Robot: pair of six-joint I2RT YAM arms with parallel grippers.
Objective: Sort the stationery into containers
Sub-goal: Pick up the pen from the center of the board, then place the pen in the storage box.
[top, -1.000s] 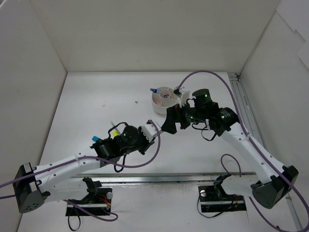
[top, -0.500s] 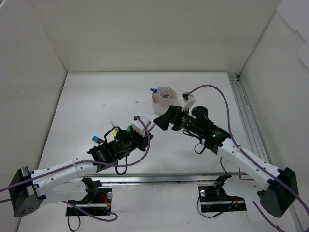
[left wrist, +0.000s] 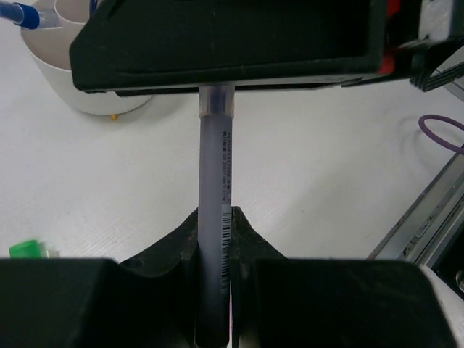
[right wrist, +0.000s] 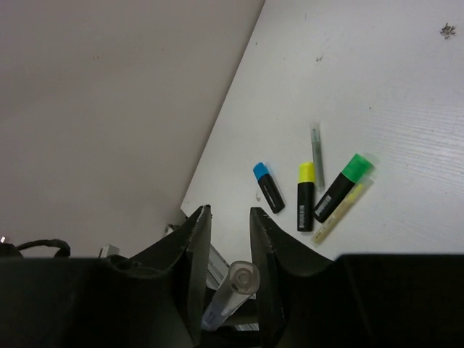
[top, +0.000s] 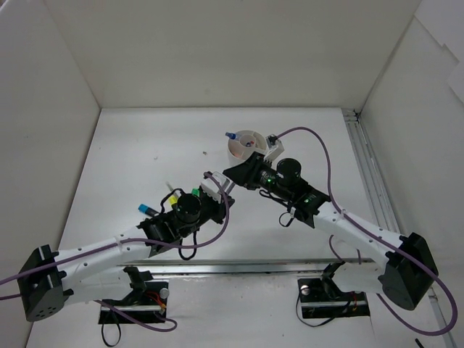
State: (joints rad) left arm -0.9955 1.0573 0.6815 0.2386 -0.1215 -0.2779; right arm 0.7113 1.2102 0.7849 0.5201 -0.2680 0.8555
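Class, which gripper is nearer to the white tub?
Right. The right gripper sits just off the near side of the white tub; the left gripper is farther back, toward the arm bases.

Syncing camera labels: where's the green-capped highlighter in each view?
Top external: green-capped highlighter just left of centre, slightly below mid-height, on the table.
Left wrist: only its green cap shows, at the bottom-left edge.
Right wrist: the highlighter lies diagonally right of centre, cap pointing up-right.
Shared landmark: clear pen, mid-frame in the left wrist view, bottom centre in the right; from above it is a thin grey stick between the grippers.
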